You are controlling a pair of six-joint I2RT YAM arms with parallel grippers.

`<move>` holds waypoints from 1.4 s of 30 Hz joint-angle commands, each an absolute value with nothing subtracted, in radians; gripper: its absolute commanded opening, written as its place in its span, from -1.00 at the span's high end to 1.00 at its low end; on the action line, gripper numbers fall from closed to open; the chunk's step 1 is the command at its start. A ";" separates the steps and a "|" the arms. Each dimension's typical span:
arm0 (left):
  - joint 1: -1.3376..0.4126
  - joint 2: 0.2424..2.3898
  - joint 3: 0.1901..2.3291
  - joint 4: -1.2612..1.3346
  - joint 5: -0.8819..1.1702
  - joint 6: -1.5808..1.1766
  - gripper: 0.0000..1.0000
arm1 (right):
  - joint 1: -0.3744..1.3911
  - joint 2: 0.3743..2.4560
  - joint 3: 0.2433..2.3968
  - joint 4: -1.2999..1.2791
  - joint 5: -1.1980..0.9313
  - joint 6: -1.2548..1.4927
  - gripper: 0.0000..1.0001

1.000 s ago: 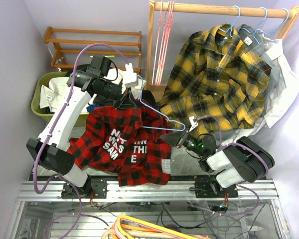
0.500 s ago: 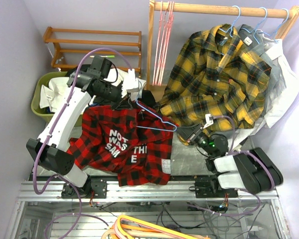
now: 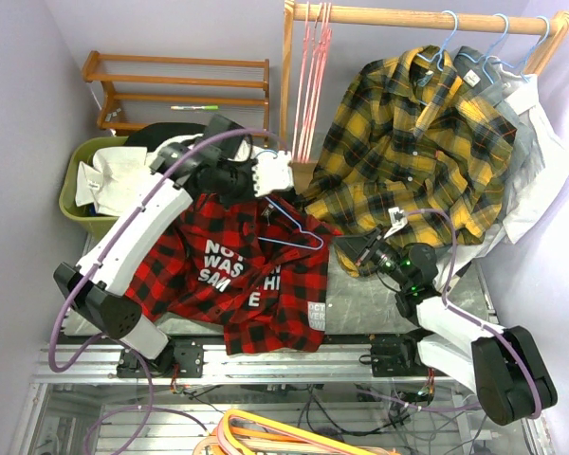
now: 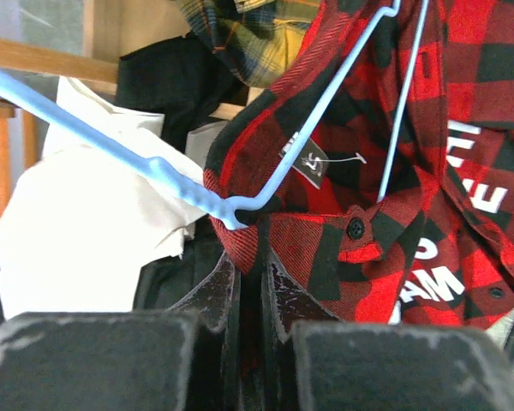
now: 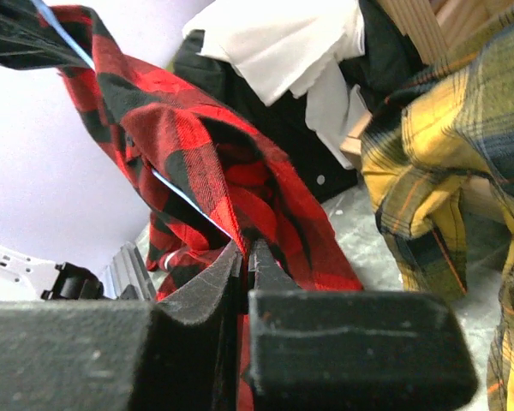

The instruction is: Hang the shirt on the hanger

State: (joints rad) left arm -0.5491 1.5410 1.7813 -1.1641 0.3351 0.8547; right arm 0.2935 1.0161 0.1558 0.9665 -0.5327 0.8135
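The red-and-black plaid shirt hangs spread between my two grippers, its white letters facing the camera. The light-blue wire hanger lies partly inside it, one arm showing by the collar. My left gripper is shut on the collar fabric. In the left wrist view the gripper pinches the shirt right below the hanger's bend. My right gripper is shut on the shirt's right edge. In the right wrist view the gripper grips red cloth beside the blue wire.
A yellow-and-black plaid shirt and a white shirt hang from the wooden rail at back right. Pink hangers hang on its left end. A green bin of clothes and a wooden shelf stand at back left.
My left gripper has turned and come down a little with the collar and hanger. The right arm has stretched out, its gripper now shut on the shirt edge. The shirt is pulled wider and flatter.
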 commanded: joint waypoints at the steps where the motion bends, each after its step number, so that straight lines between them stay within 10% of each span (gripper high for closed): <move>1: -0.668 1.528 1.766 -1.055 -0.042 0.780 0.86 | 0.289 0.991 0.224 0.833 -0.538 0.768 1.00; 14: -0.714 1.506 1.977 -1.128 0.110 0.682 0.87 | 0.278 0.985 0.402 0.372 -0.391 0.565 1.00; 42: -0.758 1.457 1.646 -0.875 -0.408 0.789 0.86 | 0.246 0.981 0.661 0.035 -0.580 0.634 1.00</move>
